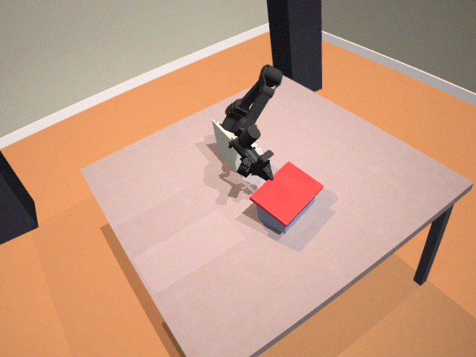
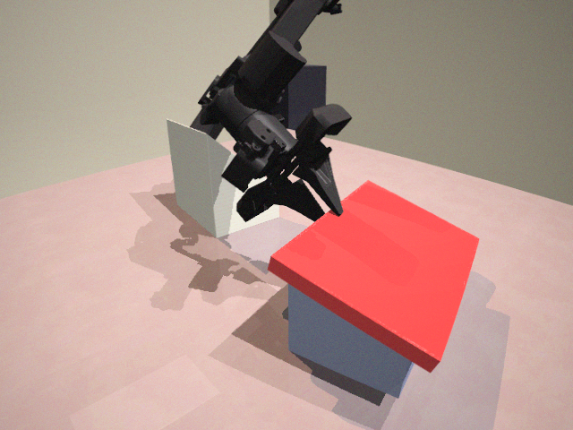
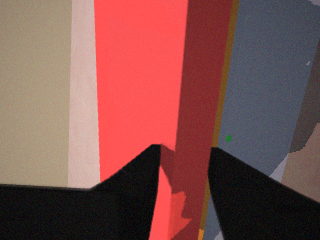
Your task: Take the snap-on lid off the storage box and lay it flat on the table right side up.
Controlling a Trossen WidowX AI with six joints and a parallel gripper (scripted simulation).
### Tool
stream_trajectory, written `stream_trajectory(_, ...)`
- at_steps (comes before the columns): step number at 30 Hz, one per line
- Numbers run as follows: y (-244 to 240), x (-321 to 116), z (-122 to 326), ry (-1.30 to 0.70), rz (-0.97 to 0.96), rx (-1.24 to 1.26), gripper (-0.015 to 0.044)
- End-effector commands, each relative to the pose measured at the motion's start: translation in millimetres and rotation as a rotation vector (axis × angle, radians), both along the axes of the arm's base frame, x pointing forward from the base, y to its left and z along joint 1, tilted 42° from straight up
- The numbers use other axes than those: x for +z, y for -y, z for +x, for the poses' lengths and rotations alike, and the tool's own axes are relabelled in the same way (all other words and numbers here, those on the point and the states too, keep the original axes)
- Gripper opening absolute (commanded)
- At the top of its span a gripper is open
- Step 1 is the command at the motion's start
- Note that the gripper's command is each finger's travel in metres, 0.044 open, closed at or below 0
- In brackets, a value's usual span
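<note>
You are in the prying step: your pincer [image 2: 329, 213] is clamped narrow on the near edge of the red lid [image 2: 384, 263], one finger on top and one under the rim, as the wrist view shows. The lid sits tilted, raised on the gripped side and apparently resting on the blue-grey storage box [image 2: 339, 339] at the far side, so it looks unsnapped at your end only. The box stands on the counter [image 1: 346, 161] near its middle.

Next, you likely need to lift up and away until the far edge frees, without dragging the box sideways. Then level the lid before lowering it.

For room, the pale panel [image 2: 196, 184] stands close behind your arm. Wide open counter lies toward the front left corner, well away from every edge.
</note>
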State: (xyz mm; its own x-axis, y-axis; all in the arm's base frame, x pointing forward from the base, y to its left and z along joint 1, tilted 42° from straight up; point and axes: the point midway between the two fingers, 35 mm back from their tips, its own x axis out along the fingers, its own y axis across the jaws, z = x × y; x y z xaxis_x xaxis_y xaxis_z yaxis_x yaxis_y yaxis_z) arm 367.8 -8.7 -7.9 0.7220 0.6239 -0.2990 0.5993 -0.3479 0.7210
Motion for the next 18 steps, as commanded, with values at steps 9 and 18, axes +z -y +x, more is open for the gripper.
stream_trajectory(9,9.4,14.3,6.3,0.005,0.000,0.004,0.0000)
stream_trajectory(18,15.9,24.4,11.5,0.005,0.000,0.004,0.0000)
